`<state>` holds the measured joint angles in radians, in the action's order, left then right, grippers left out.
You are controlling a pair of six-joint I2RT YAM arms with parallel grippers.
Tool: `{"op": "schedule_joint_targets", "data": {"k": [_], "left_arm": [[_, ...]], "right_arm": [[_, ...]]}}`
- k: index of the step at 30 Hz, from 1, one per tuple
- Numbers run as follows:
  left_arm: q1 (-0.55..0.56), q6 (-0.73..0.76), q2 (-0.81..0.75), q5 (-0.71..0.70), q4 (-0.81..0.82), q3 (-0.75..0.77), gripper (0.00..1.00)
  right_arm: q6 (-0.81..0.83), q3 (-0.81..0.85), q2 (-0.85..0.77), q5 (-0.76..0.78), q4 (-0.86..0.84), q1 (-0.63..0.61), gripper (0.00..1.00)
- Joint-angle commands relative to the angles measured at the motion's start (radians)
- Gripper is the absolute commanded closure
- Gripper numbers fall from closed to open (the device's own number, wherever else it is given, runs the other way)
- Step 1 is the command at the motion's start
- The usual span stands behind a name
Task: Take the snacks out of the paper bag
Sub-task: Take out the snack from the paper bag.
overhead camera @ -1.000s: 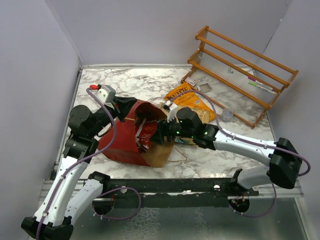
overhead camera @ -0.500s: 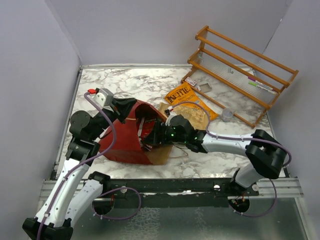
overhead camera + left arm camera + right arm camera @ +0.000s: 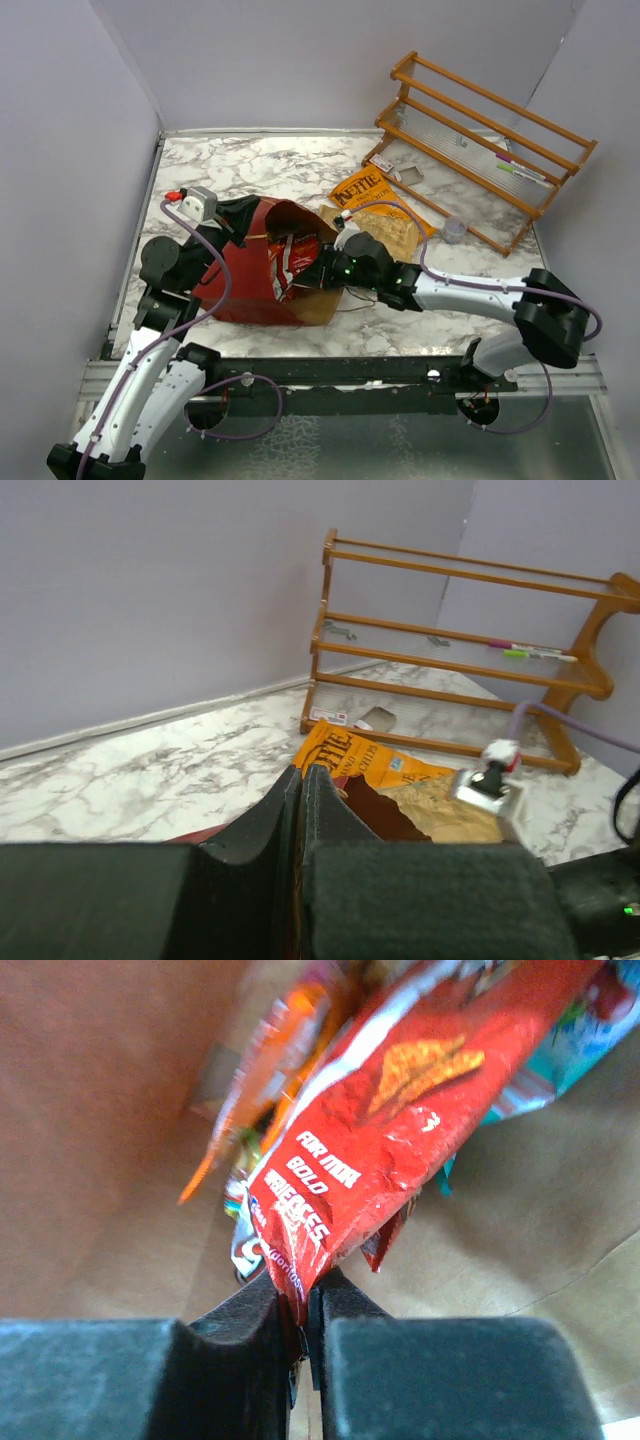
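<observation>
The dark red paper bag (image 3: 250, 285) lies on its side, mouth to the right, brown inside (image 3: 90, 1120). My left gripper (image 3: 243, 213) is shut on its upper rim; a thin brown edge shows between the jaws (image 3: 300, 776). My right gripper (image 3: 310, 272) is in the bag's mouth, shut (image 3: 305, 1295) on a corner of a red snack packet (image 3: 400, 1110). Behind it in the bag are an orange-edged packet (image 3: 265, 1075) and a teal one (image 3: 590, 1045). Outside lie the orange Kettle bag (image 3: 360, 186) and a tan chip bag (image 3: 398, 232).
A wooden slatted rack (image 3: 490, 140) stands at the back right with markers (image 3: 525, 172) on it. A small grey cup (image 3: 455, 229) sits in front of it, and a small card (image 3: 381, 163) lies by the rack's left end. Walls close in on both sides.
My right gripper reached further into the bag's mouth with open jaws and shut on the red packet. The left arm shifted slightly left, still holding the rim.
</observation>
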<state>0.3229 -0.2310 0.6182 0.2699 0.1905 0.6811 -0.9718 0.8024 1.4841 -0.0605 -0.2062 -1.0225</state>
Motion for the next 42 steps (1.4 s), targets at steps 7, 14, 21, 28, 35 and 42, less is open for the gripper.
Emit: {"op": "schedule_joint_targets", "data": {"k": [7,14,21,28,35,42], "left_arm": [[0.000,0.055,-0.092,-0.252,-0.007,-0.031,1.00],[0.000,0.052,-0.117,-0.383,-0.032,-0.031,1.00],[0.000,0.055,-0.119,-0.417,-0.043,-0.033,1.00],[-0.001,0.061,-0.117,-0.423,-0.048,-0.034,1.00],[0.000,0.068,-0.127,-0.454,-0.055,-0.037,1.00],[-0.002,0.067,-0.138,-0.461,-0.064,-0.038,1.00]], "right_arm": [[0.354,0.038,-0.252,0.162,0.046,-0.004,0.99],[0.588,0.032,-0.449,0.193,0.050,-0.005,0.99],[0.743,0.017,-0.612,0.311,-0.018,-0.004,0.99],[0.837,0.107,-0.548,0.739,0.015,-0.003,0.99],[0.851,0.134,-0.400,0.757,0.005,0.101,0.99],[0.683,0.364,-0.152,0.346,0.141,0.357,0.99]]}}
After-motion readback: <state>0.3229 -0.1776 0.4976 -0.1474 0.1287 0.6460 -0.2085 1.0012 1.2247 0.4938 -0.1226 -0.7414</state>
